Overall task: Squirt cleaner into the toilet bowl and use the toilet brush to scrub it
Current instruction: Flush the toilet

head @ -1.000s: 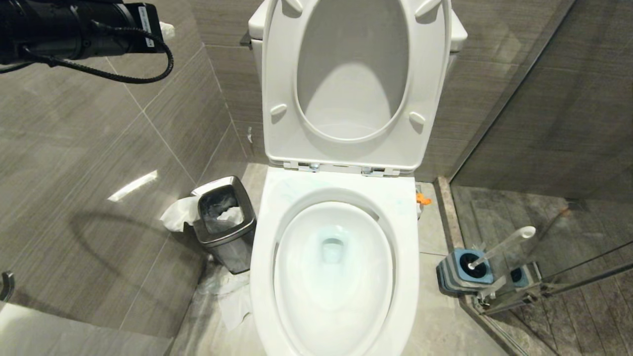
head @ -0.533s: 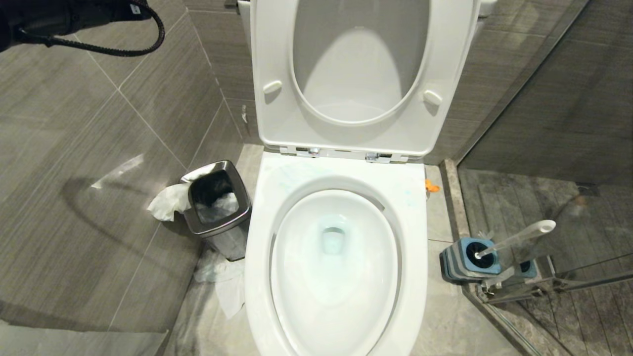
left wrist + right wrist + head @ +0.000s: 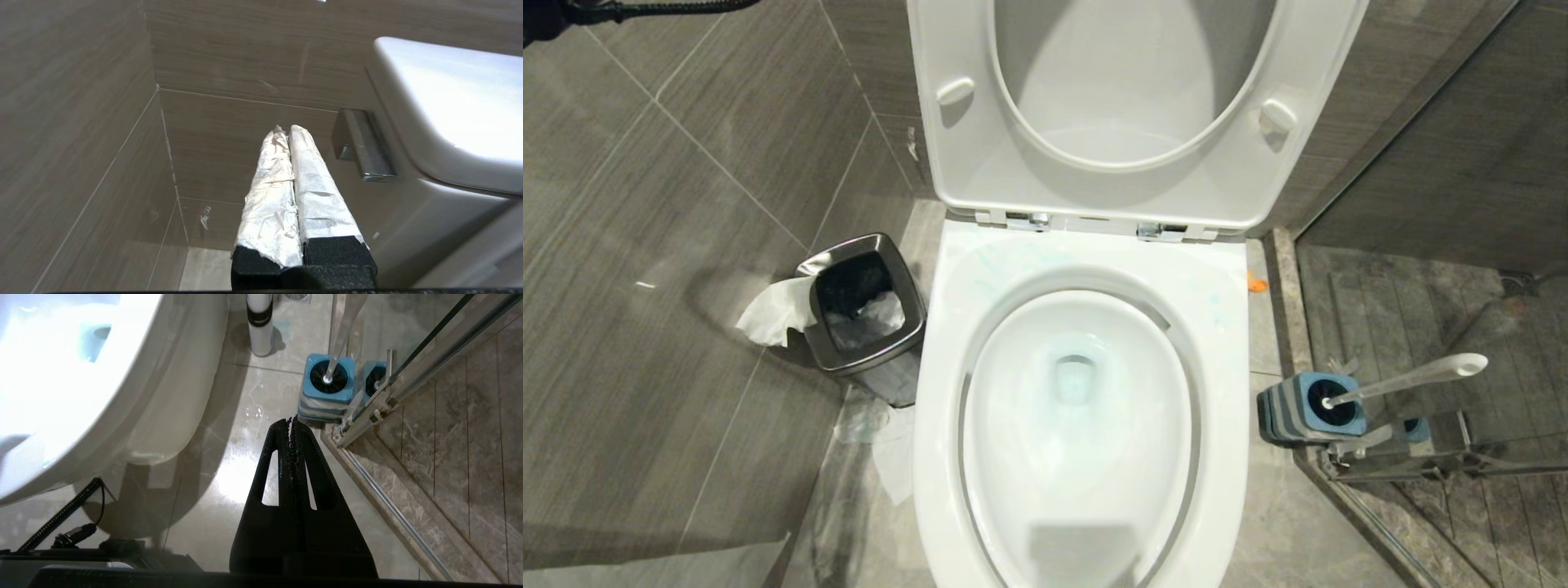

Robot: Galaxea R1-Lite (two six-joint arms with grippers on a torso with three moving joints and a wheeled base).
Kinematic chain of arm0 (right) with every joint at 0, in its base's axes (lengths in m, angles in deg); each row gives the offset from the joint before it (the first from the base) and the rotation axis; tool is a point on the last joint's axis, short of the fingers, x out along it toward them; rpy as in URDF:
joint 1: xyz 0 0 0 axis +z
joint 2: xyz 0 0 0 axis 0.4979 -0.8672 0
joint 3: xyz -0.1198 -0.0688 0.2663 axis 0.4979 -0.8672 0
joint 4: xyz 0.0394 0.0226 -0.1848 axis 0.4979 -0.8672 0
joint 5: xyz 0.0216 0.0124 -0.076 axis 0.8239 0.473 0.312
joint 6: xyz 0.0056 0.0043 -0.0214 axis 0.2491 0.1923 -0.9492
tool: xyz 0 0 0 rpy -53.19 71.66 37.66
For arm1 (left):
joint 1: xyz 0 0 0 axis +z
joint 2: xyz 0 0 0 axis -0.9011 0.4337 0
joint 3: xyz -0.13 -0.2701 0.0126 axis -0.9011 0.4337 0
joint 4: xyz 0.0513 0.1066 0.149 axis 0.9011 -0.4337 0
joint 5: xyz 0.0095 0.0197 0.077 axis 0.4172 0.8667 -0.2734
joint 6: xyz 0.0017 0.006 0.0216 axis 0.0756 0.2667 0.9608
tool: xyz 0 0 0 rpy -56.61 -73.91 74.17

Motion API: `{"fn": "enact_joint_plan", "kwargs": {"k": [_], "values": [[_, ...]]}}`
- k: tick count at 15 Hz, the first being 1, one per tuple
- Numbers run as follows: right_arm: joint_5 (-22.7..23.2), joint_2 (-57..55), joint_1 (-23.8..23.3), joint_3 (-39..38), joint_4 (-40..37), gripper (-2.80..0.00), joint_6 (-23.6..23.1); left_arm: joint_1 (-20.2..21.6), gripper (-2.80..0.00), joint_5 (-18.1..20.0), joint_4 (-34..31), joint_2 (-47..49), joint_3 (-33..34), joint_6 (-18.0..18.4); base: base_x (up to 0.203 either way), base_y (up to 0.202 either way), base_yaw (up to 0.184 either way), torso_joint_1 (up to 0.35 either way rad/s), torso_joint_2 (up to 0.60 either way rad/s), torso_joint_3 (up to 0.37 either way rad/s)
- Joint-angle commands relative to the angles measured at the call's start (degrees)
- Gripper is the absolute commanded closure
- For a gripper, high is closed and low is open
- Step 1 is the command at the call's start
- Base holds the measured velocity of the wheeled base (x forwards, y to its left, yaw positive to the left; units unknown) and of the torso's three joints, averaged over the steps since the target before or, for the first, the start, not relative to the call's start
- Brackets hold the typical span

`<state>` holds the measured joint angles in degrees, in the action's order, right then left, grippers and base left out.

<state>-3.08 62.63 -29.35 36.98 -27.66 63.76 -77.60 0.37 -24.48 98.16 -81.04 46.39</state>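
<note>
One toilet brush (image 3: 342, 332) beyond right tool (image 3: 292, 421)

Bin (image 3: 862, 314) left of toilet bowl (image 3: 1225, 343)

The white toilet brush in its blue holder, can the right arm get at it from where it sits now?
Probably yes. The right tool, shut, hangs over bare floor beside the brush, with nothing between them; it must open first.

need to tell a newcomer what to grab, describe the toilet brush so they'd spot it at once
Start at the toilet bowl. On the floor to its right, by the glass shower door, stands a blue-and-grey striped holder. The toilet brush sits in it, its long slim white handle leaning away from the toilet, unlike the steel bin on the other side.
</note>
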Motion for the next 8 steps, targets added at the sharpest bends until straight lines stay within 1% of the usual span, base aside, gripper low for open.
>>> {"fn": "enact_joint_plan", "kwargs": {"k": [1, 5, 8], "values": [[0.0, 0.0, 0.0, 0.0, -0.1, 0.00, 0.0, -0.1, 0.00, 0.0, 2.3, 0.5, 0.0, -0.2, 0.000, 0.000, 0.000, 0.002, 0.01, -0.193], [0.0, 0.0, 0.0, 0.0, 0.0, 0.00, 0.0, -0.5, 0.00, 0.0, 9.6, 0.6, -0.1, -0.5, 0.000, 0.000, 0.000, 0.005, 0.00, -0.197], [-0.1, 0.0, 0.0, 0.0, 0.0, 0.00, 0.0, -0.4, 0.00, 0.0, 13.8, 0.4, -0.2, -0.3, 0.000, 0.000, 0.000, 0.003, 0.00, -0.196]]}}
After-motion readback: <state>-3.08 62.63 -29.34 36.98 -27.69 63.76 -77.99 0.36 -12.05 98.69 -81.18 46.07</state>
